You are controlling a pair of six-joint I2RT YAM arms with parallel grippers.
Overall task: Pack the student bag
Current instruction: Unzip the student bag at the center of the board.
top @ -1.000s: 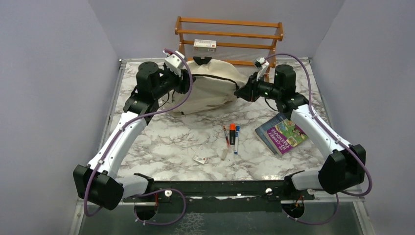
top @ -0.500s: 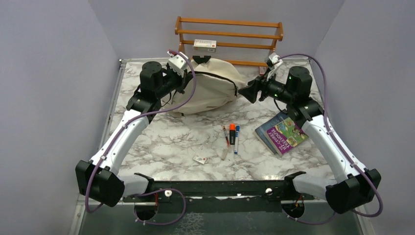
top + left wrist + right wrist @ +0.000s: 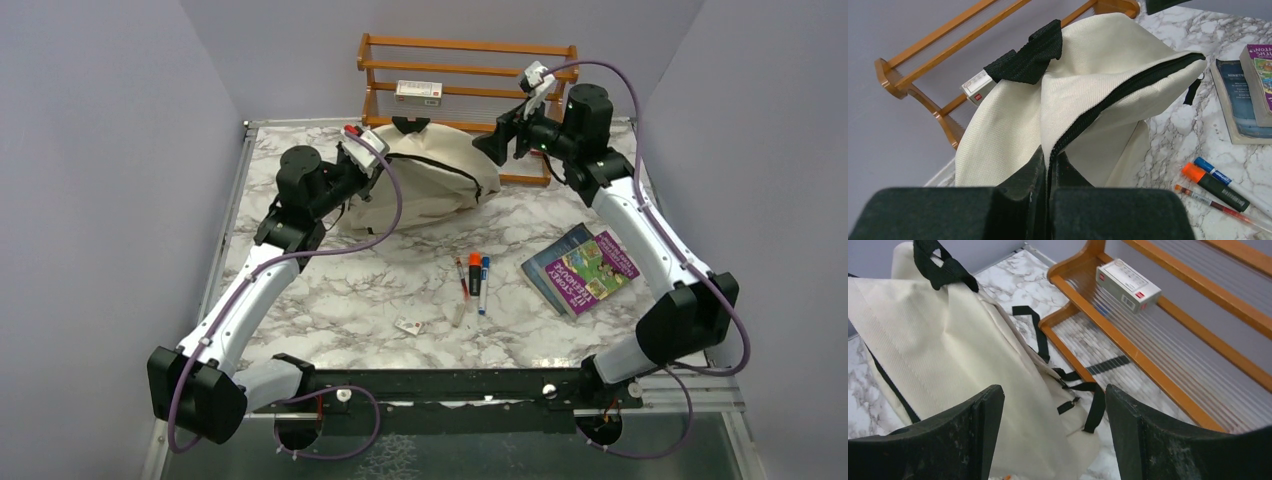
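At left tool (image 3: 1048, 161) tip: bag (image 3: 430, 185) pinched at its zip, fingers closed | right tool (image 3: 492, 143): jaws wide, holding nothing, just above bag's other end | below both tools: books (image 3: 580, 270), pens (image 3: 474, 275) on tabletop (image 3: 330, 290), unpacked | progress, judged: early; all loading left.

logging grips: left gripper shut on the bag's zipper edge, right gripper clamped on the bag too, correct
No: the right wrist view shows the right gripper open, holding nothing. The left gripper is indeed shut on the zipper edge of the student bag.
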